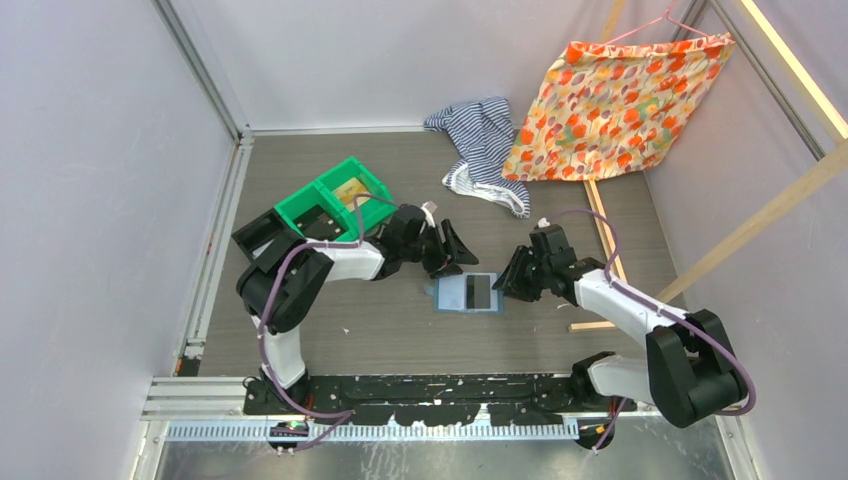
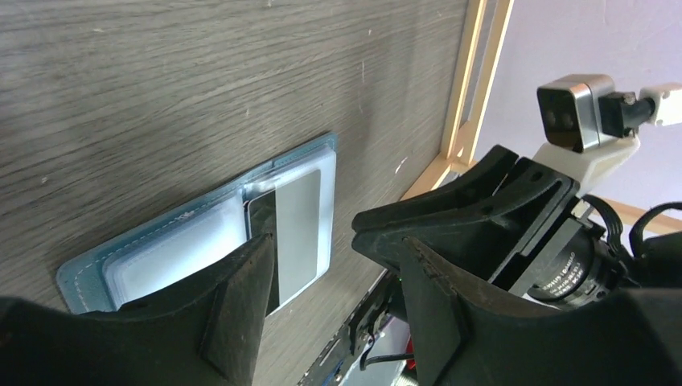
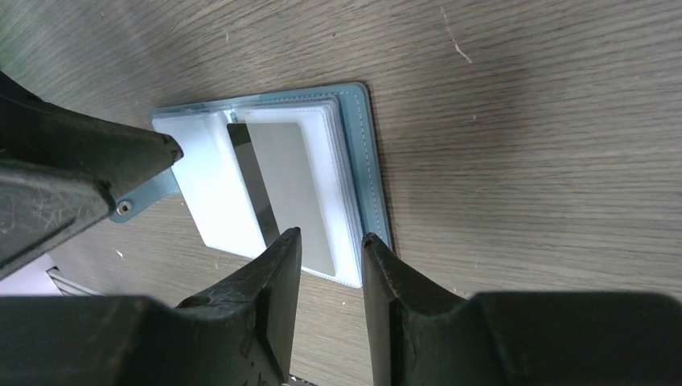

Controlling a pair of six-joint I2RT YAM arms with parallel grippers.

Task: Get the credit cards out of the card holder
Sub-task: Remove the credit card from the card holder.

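The slate-blue card holder (image 1: 450, 296) lies open and flat on the table between my two arms. Its clear sleeves catch the light. One credit card (image 1: 479, 291) shows in the right-hand sleeve, grey with a dark stripe (image 3: 285, 189); in the left wrist view the credit card (image 2: 297, 229) sits in the holder (image 2: 161, 249). My left gripper (image 1: 458, 260) hovers open over the holder's far edge, nothing between its fingers (image 2: 331, 265). My right gripper (image 1: 508, 283) is at the holder's right edge. Its jaws stand narrowly open (image 3: 331, 236) just over the sleeve's edge, not holding anything.
A green two-compartment bin (image 1: 335, 200) stands behind the left arm. A striped cloth (image 1: 480, 140) lies and a floral cloth (image 1: 620, 100) hangs at the back. A wooden frame (image 1: 600, 240) runs along the right, close to the right arm.
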